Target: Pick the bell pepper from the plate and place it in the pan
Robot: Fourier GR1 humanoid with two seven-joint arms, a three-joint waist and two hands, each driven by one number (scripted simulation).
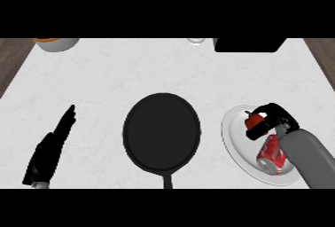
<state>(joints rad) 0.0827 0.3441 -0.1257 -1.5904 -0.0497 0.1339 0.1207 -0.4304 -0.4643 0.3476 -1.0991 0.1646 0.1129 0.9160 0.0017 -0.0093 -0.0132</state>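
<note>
Red is what marks the bell pepper (252, 119): it sits at the far end of the white plate (230, 133) on the right of the tabletop (131, 71), and the right hand (267, 118) is curled over it from the near-right side, fingers and thumb wrapped round it so that only a small part shows. I judge this the grasp itself, though the hand hides so much that whether the pepper is off the plate I cannot tell. A red can (272, 154) lies on its side on the nearer part of the same plate, just beside the forearm, which likely explains the hand coming in over the can rather than across it.

The black pan (161, 132) lies just left of the plate, its handle pointing near, so the carry is a short move leftward. The left hand (53, 146) rests at the near left, fingers straight, well apart from the pan.
</note>
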